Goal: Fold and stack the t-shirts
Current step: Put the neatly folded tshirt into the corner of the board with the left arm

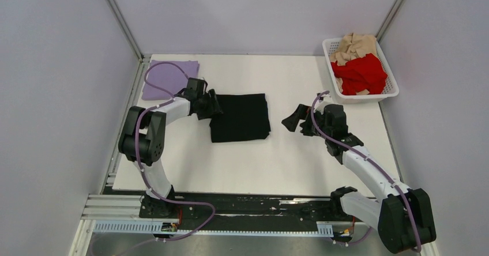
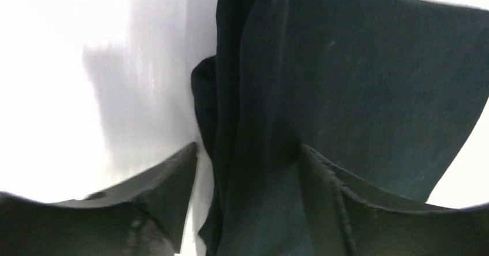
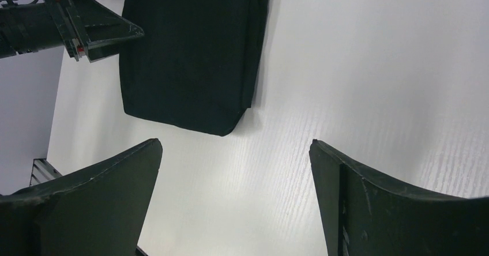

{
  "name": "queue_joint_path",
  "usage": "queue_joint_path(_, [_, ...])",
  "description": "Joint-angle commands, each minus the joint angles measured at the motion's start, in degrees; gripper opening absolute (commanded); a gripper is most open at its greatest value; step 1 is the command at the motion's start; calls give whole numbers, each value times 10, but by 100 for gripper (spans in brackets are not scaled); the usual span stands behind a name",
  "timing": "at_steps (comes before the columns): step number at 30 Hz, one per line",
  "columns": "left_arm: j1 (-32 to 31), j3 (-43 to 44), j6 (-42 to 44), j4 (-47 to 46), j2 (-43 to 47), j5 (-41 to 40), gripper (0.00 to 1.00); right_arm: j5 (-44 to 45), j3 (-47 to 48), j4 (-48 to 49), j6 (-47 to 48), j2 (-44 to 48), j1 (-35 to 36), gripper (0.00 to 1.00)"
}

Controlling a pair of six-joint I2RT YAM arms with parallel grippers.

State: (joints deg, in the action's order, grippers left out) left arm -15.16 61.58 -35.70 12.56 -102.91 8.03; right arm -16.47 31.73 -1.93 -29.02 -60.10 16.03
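- Counting progress: lavender tee (image 1: 170, 78) lies folded just beyond the left gripper (image 1: 212, 105). The black tee (image 1: 242, 116) is folded at its fingertips and, we judge, not yet stacked.
- Red tee (image 1: 360, 74) and tan tee (image 1: 354, 45) sit crumpled in the basket (image 1: 330, 60), well past the right gripper (image 1: 294, 119); both remain to fold.
- Left gripper: jaws apart, straddling the black tee's layered edge; we see no clamp.
- Right gripper: jaws wide, empty, above the table (image 1: 277, 164), black tee ahead of it.
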Motion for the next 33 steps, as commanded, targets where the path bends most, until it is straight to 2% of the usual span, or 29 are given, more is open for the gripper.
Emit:
queue_joint_path(1, [-9, 9, -12, -5, -58, 18, 52, 6, -1, 8, 20, -3, -12, 100])
queue_joint_path(2, [-15, 13, -9, 9, -63, 11, 46, 3, -2, 9, 20, -3, -17, 100])
queue_joint_path(3, [-19, 25, -8, 17, -73, -5, 32, 0, -4, 11, 20, -4, -19, 100])
queue_joint_path(4, [-27, 40, -3, 36, -77, -15, 24, -4, -5, 13, 21, -3, -23, 100])
queue_joint_path(5, [-31, 47, 0, 45, -84, -34, 13, -6, -7, 14, 21, -2, -26, 100])
queue_joint_path(7, [-40, 72, 9, 75, -93, -66, 1, -7, -10, 14, 20, -2, -32, 100])
queue_joint_path(10, [-50, 120, 33, 128, -102, -120, 0, -6, -16, 27, 20, 1, -39, 100])
queue_joint_path(14, [-52, 184, 63, 192, -108, -262, 0, 14, -22, 37, 19, 9, -41, 100])
queue_joint_path(20, [-52, 274, 123, 219, -115, -417, 0, 59, -42, 61, 13, 33, -41, 100])
queue_joint_path(26, [-50, 363, 265, 185, -142, -547, 0, 106, -61, 89, 5, 51, -42, 100])
queue_joint_path(33, [-29, 428, 437, 95, -178, -605, 0, 145, -70, 95, 4, 67, -41, 100])
